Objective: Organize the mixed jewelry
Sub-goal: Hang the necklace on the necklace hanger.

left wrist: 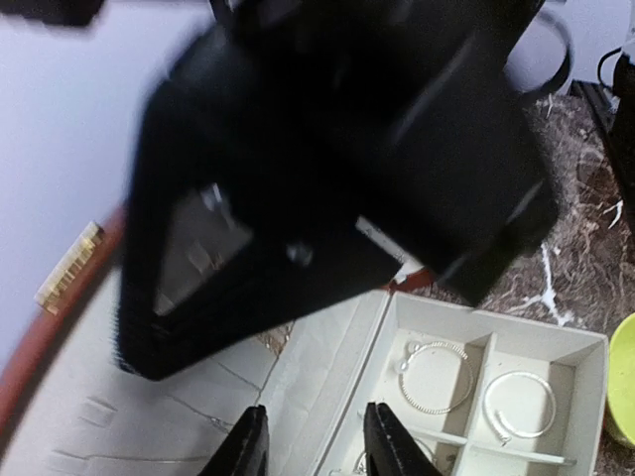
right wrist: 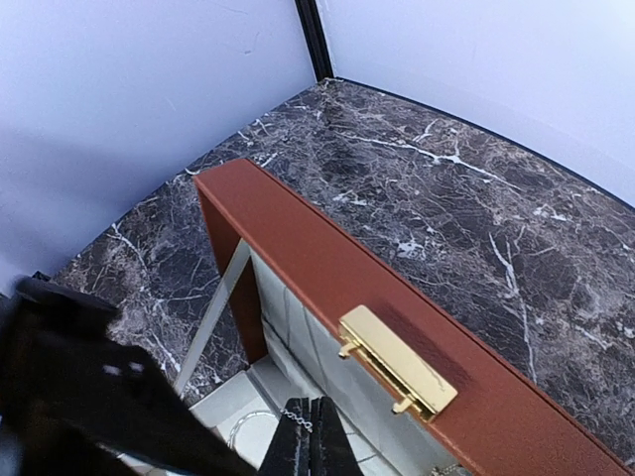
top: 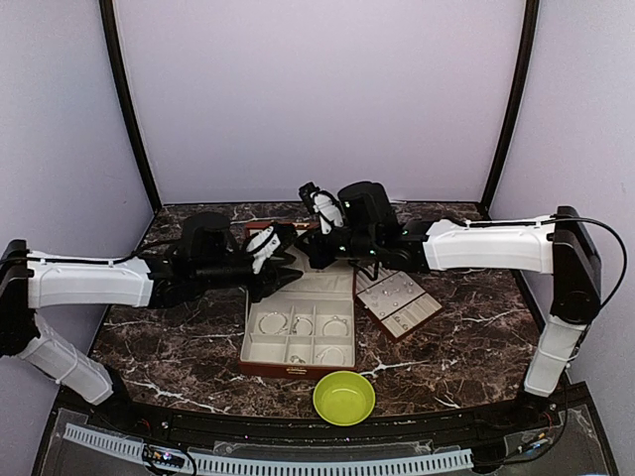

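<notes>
Four thin silvery wire hoops (top: 303,324) lie in the cream-lined compartments of the open red-brown hinged box (top: 293,372), which sits mid-counter toward the front edge of the dark marble counter (top: 179,347). Tiny pale pieces (top: 402,290) dot the flat brown-edged padded tray (top: 382,297) just right of the box. A lime-green round bowl (top: 344,402) stands at the front edge. The left claw (left wrist: 317,446) hangs spread and empty over the middle of the box. The right claw (right wrist: 313,441) is pressed together beside the raised lid.
</notes>
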Action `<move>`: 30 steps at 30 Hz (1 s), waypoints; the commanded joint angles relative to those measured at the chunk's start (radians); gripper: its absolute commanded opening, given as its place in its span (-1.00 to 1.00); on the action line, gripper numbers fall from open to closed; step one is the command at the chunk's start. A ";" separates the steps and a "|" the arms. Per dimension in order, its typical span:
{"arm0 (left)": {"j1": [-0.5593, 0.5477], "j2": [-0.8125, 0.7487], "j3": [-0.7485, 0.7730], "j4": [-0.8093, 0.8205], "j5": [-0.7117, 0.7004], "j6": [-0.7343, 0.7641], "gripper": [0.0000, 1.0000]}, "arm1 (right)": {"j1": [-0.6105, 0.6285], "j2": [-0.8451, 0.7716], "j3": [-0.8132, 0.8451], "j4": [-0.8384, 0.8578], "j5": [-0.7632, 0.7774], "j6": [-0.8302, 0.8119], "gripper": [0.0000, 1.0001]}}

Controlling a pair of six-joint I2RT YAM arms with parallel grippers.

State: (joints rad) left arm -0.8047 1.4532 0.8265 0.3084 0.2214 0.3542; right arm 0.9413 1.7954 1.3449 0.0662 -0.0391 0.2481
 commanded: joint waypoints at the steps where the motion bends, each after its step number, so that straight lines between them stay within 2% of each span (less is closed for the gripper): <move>1: -0.013 -0.183 -0.026 -0.048 0.018 -0.077 -0.25 | 0.007 -0.004 0.005 0.008 0.036 0.024 -1.00; 6: -0.010 -0.357 -0.073 -0.120 -0.149 -0.173 -0.18 | 0.012 -0.001 0.008 0.007 0.066 0.045 -1.00; 9: 0.002 -0.389 -0.060 -0.177 -0.274 -0.215 -0.09 | 0.018 0.003 0.016 0.004 0.075 0.047 -1.00; 11: 0.030 -0.381 -0.029 -0.227 -0.303 -0.249 0.01 | 0.024 0.010 0.028 -0.003 0.081 0.048 -1.00; 14: 0.080 -0.357 0.020 -0.294 -0.307 -0.324 0.09 | 0.033 0.021 0.051 -0.016 0.090 0.043 -1.00; 18: 0.147 -0.337 0.020 -0.289 -0.286 -0.376 0.17 | 0.045 0.046 0.090 -0.033 0.101 0.038 -1.00; 30: 0.231 -0.243 0.029 -0.260 -0.153 -0.416 0.23 | 0.059 0.119 0.203 -0.100 0.160 0.061 -1.00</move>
State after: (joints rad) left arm -0.5983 1.1881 0.8196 0.0502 0.0120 -0.0311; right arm 0.9913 1.8923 1.5002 -0.0124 0.0772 0.2901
